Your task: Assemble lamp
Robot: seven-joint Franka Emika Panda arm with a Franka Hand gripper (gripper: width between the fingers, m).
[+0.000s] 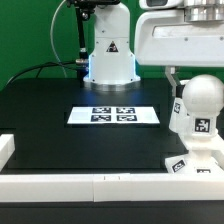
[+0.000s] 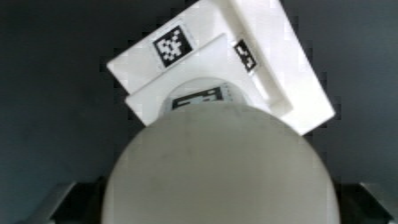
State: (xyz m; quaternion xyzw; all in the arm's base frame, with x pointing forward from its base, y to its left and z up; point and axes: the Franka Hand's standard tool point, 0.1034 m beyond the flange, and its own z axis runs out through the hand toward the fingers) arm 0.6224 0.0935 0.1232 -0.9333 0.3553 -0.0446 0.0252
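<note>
The white ball-shaped bulb [image 1: 203,95] stands upright on the stem of the flat square base [image 1: 186,164], at the exterior view's right, close to the front rail. My gripper [image 1: 198,84] comes down from above with a finger on each side of the bulb and is shut on it. In the wrist view the bulb [image 2: 215,160] fills the middle, between the dark fingers [image 2: 71,206]. The tagged base [image 2: 196,52] lies beyond it. The shade stands behind the bulb, partly hidden by it.
The marker board [image 1: 113,114] lies flat at the middle of the black table. White border rails run along the front [image 1: 70,186] and the exterior view's left [image 1: 5,148]. The robot's pedestal [image 1: 108,55] stands at the back.
</note>
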